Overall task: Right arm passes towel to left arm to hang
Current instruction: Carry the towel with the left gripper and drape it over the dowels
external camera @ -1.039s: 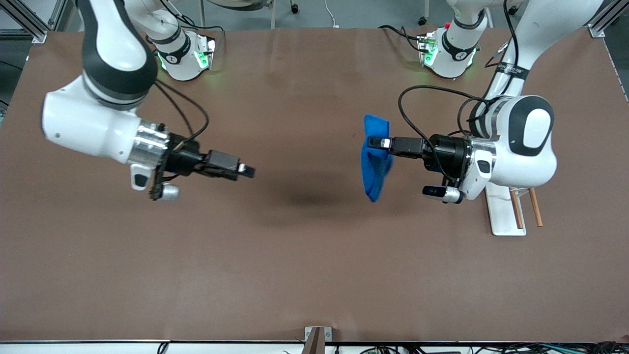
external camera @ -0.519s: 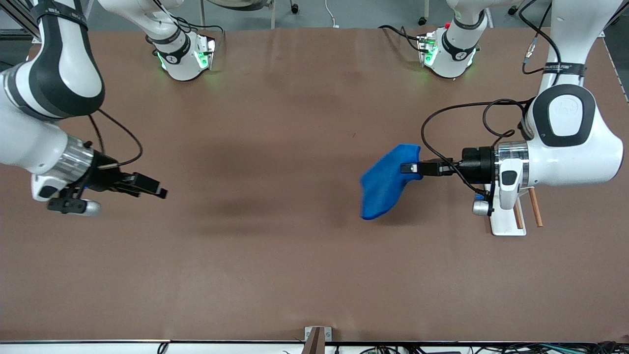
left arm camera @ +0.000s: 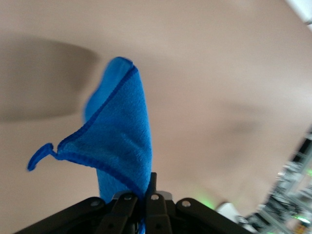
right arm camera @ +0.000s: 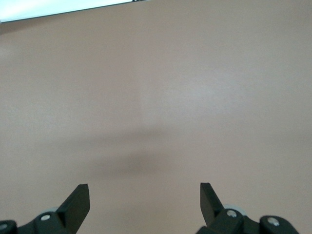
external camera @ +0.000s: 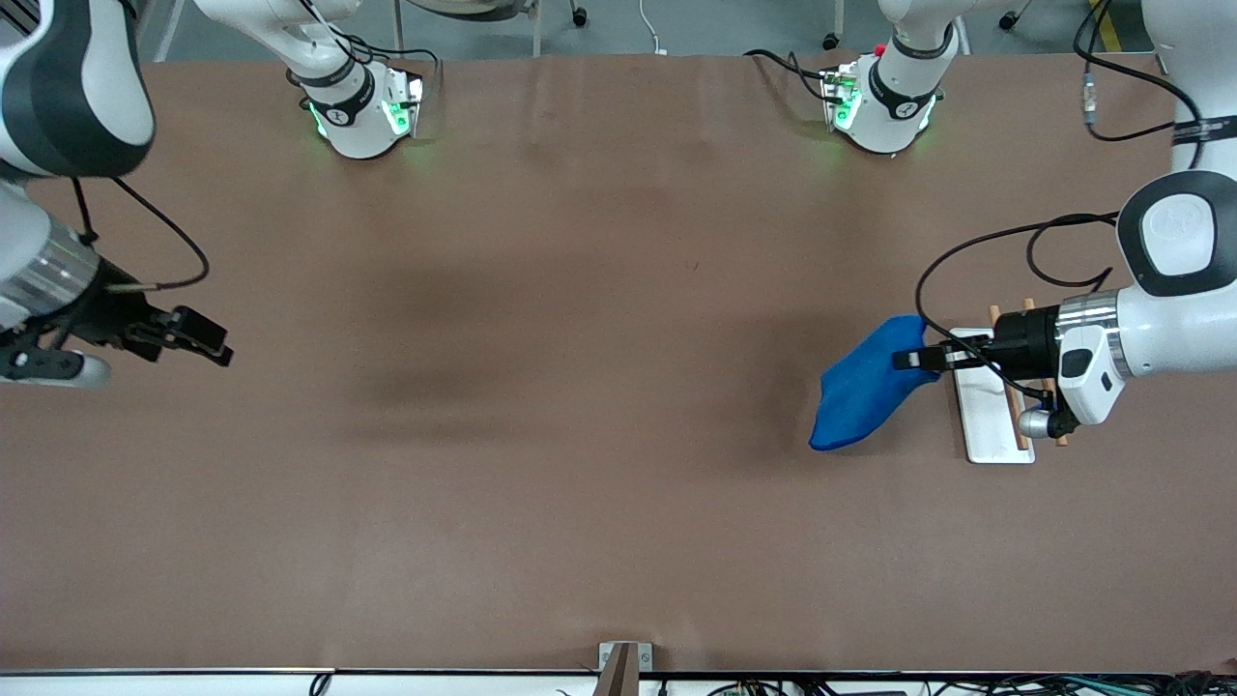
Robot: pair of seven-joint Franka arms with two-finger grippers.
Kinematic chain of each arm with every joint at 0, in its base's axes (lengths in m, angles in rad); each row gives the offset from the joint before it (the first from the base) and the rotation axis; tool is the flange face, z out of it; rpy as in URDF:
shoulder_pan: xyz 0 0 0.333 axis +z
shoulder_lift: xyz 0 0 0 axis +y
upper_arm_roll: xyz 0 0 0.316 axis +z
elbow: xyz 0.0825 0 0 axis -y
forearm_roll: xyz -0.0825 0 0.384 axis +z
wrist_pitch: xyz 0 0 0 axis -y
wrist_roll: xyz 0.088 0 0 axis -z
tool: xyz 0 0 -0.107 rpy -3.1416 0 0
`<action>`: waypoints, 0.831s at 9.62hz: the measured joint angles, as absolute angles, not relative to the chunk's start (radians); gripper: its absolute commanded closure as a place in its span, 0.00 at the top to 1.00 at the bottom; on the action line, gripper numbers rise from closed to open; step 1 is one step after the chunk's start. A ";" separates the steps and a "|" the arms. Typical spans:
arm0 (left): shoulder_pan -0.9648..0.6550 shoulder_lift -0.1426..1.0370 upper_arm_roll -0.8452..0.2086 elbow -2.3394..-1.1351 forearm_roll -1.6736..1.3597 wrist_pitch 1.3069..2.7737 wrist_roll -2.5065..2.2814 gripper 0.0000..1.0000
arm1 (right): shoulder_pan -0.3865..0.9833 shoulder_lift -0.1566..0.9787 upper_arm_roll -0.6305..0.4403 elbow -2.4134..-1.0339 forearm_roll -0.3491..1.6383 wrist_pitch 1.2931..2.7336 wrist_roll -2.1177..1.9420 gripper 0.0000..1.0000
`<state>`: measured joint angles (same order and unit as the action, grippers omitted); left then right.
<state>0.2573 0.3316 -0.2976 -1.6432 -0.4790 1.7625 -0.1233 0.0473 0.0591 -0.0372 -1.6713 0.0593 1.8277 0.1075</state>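
The royal-blue towel [external camera: 865,385] hangs in the air from my left gripper [external camera: 908,360], which is shut on one edge of it, beside the white rack base [external camera: 986,411] with wooden rods [external camera: 1013,411] at the left arm's end of the table. In the left wrist view the towel [left arm camera: 119,141] hangs from the closed fingers [left arm camera: 155,202], with a small tag sticking out at one corner. My right gripper [external camera: 215,345] is open and empty over the right arm's end of the table; its wrist view [right arm camera: 144,195] shows only bare table between the spread fingers.
The two arm bases [external camera: 362,106] [external camera: 879,101] stand along the table's edge farthest from the front camera. A small metal bracket [external camera: 623,662] sits at the table's edge nearest that camera. The brown tabletop [external camera: 580,435] is bare in the middle.
My left gripper has carried the towel from the table's middle toward the rack at the left arm's end. My right arm has drawn back empty toward its own end.
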 measured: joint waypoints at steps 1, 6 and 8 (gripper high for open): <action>0.268 0.333 -0.297 -1.643 -0.386 1.758 -0.126 0.00 | 0.042 0.019 -0.037 -1.668 0.053 1.777 0.107 1.00; 0.406 0.338 -0.296 -1.663 -0.074 1.728 -0.101 0.00 | 0.005 -0.101 -0.038 -1.669 0.044 1.647 0.071 1.00; 0.416 0.339 -0.296 -1.663 0.008 1.728 -0.048 0.00 | -0.020 -0.099 -0.038 -1.648 0.041 1.648 0.032 1.00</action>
<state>0.4165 0.3386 -0.2958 -1.6633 0.0079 1.7279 -0.0476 -0.0200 -0.0993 -0.0380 -1.6477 0.0409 1.6483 0.0324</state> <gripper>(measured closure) 0.969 0.000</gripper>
